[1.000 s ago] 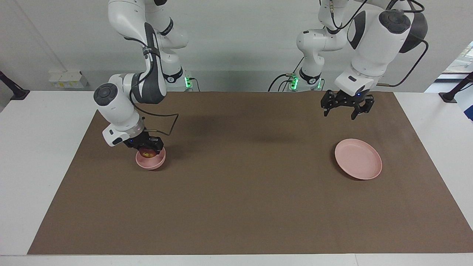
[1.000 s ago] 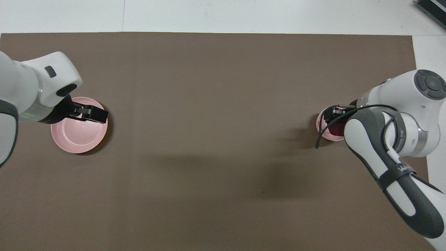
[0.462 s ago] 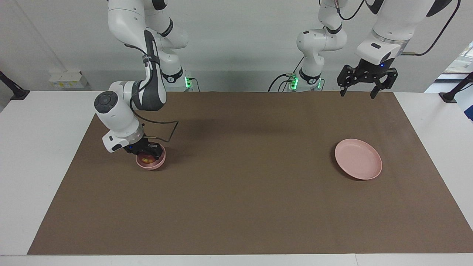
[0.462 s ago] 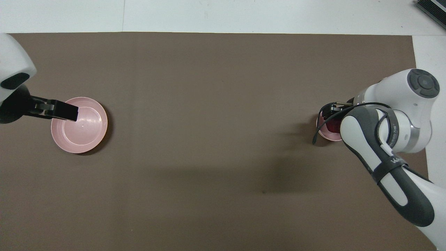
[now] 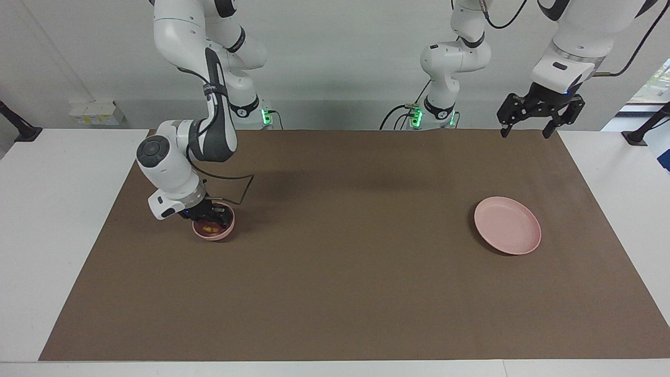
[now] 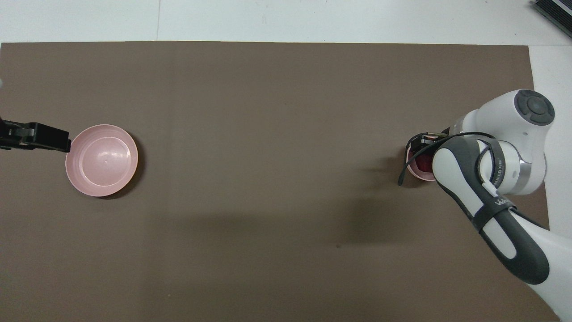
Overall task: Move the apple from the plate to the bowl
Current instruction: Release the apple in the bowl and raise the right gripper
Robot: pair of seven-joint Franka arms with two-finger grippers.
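Brown matting (image 5: 335, 272) is spread over a white table (image 5: 52, 220), with a pale wall seen above the arm bases in the facing view. Pretty bare setup otherwise.

The apple (image 5: 210, 228) is found down inside the bowl (image 5: 228, 231), toward the right arm's end of the table. It's round, so no long axis can really be picked out; its yellowish patch is turned upward and away from the robots. Only a sliver of dark red (image 6: 424, 163) can be made out from overhead, since the right arm's forearm covers most of the bowl (image 6: 410, 162) there.

The right gripper (image 5: 207, 215) is lowered into the bowl, right on top of the apple, and its fingers are pinched in on the fruit. A black cable (image 5: 238, 184) is looped off the wrist just beside the bowl, on the side toward the plate.

The plate (image 5: 506, 225) is left bare at the left arm's end of the table, well apart from the bowl, with nothing but open mat between them.

The left gripper (image 5: 526, 131) is held high over the mat's left end, jaws spread wide with nothing in them. From overhead only its tip (image 6: 35, 136) is seen, just beside the plate (image 6: 102, 160).
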